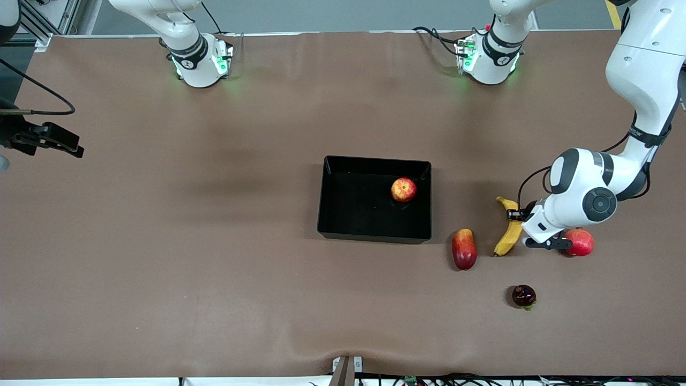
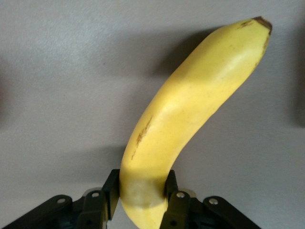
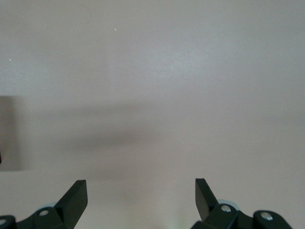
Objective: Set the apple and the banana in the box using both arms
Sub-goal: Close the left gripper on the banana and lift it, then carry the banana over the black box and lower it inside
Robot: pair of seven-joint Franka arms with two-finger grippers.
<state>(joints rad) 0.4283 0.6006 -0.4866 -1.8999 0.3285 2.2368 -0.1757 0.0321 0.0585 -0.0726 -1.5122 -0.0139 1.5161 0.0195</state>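
Note:
The apple (image 1: 403, 189) lies inside the black box (image 1: 332, 214), near the corner toward the left arm's end. The banana (image 1: 509, 229) lies beside the box toward the left arm's end. My left gripper (image 1: 517, 215) is shut on it nearer the stem end. In the left wrist view the banana (image 2: 190, 109) runs out from between the two fingers (image 2: 112, 191) of the left gripper (image 2: 141, 185). I cannot tell whether it is lifted off the table. My right gripper (image 1: 74, 149) waits open and empty over bare table at the right arm's end; it also shows in the right wrist view (image 3: 140, 188).
A red-yellow mango (image 1: 464, 249) lies between the box and the banana, nearer the front camera. A uniformly red round fruit (image 1: 581, 242) sits partly under the left arm's wrist. A small dark fruit (image 1: 523, 296) lies nearer the front camera.

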